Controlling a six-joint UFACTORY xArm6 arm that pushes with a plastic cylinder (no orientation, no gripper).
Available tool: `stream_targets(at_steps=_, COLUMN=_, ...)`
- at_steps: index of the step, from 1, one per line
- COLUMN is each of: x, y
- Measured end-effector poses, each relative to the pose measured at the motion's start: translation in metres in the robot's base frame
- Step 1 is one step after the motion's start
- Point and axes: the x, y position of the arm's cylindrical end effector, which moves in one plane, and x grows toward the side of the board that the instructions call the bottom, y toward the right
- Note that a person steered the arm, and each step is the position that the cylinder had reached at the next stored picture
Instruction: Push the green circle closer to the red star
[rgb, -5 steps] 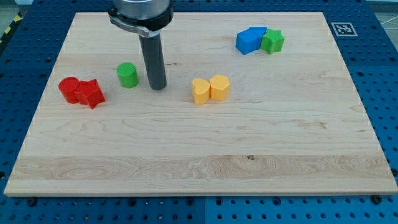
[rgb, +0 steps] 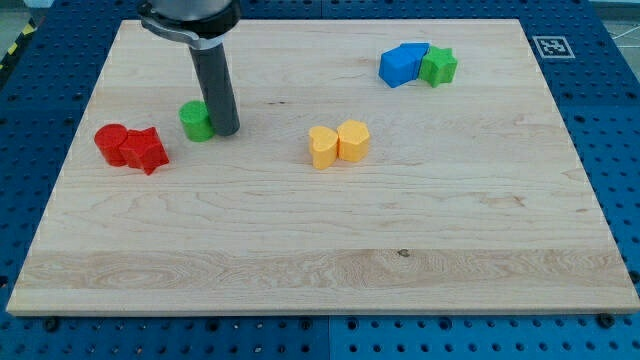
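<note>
A: Where is my tip (rgb: 224, 131) now?

B: It touches the green circle (rgb: 196, 121) on the side of the view's right. The tool is only a rod, so there is nothing to open or close.

A: And the red star (rgb: 146, 150)?

B: It lies to the view's left and a little lower, near the circle, beside another red block (rgb: 112, 141) on the bench (rgb: 320, 260).

A: What can go wrong?

B: I think a straight push to the left may send the circle above the star, or it may roll off the rod.
</note>
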Motion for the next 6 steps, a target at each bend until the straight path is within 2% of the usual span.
stream_targets(at_steps=6, x=-0.013, y=-0.052)
